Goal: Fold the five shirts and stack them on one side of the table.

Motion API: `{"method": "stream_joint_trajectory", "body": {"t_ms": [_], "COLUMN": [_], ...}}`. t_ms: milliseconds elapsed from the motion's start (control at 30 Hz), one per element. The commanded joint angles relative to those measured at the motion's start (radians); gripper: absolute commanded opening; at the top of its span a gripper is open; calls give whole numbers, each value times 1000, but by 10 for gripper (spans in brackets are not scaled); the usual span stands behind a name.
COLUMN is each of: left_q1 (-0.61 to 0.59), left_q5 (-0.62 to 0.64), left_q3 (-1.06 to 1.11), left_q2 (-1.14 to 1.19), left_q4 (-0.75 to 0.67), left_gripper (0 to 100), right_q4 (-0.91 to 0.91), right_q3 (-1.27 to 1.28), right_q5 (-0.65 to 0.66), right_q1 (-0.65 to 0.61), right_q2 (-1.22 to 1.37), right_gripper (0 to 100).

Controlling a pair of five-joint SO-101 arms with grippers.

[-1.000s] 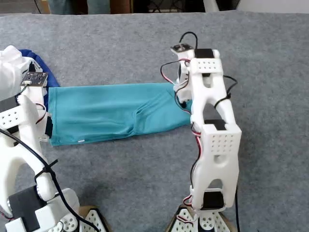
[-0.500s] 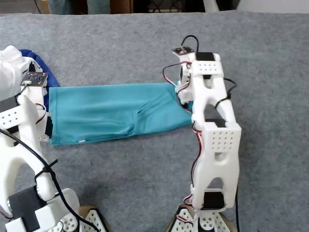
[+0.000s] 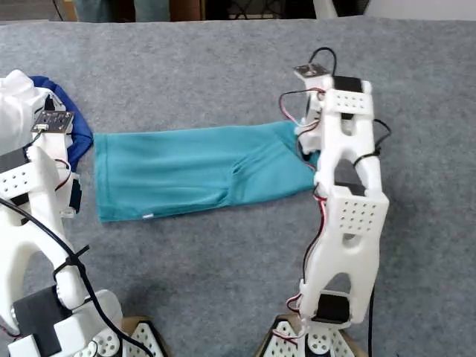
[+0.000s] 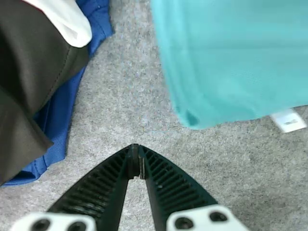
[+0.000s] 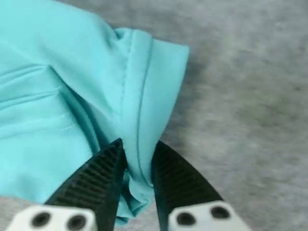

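From the high view, the teal shirt [image 3: 201,172] lies as a long folded band across the grey table [image 3: 186,67]. The right arm [image 3: 346,216] stands over one end of it, and the shirt runs away from there toward the left arm [image 3: 37,186]. Next to the left arm, a blue shirt [image 3: 76,132] and a white shirt [image 3: 15,100] are heaped just past the band's other end.

In the left wrist view, the left gripper [image 4: 134,164] has its jaws pressed together tip to tip, with nothing between them and bare table beneath. The teal shirt's corner lies ahead of the tips and off to one side, not touching them, and a small white tag [image 4: 288,120] pokes out from its edge. On the other side of the jaws is the blue shirt, with a black garment [image 4: 33,62] and the white shirt on top of it.

In the right wrist view, the right gripper [image 5: 137,156] has its jaws nearly closed, pinching a fold of the teal shirt's hemmed end. The rest of the cloth spreads out ahead of the tips and to one side of them, and bare table lies on the other side.
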Motion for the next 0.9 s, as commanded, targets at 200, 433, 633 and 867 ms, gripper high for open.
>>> {"method": "stream_joint_trajectory", "body": {"t_ms": [200, 433, 633, 867], "left_q1": [-1, 1, 87, 219], "left_q5": [0, 121, 282, 411], "left_q3": [-5, -84, -229, -398], "left_q2": [-34, -34, -31, 175], "left_q4": [-8, -3, -2, 32], "left_gripper": [32, 37, 142, 204], "right_q4": [-2, 9, 84, 209], "right_q3": [-61, -97, -225, -496], "right_q5": [121, 144, 245, 247], "right_q1": [86, 63, 34, 28], "right_q2": [-4, -16, -21, -21], "right_gripper": [15, 139, 253, 259]}}
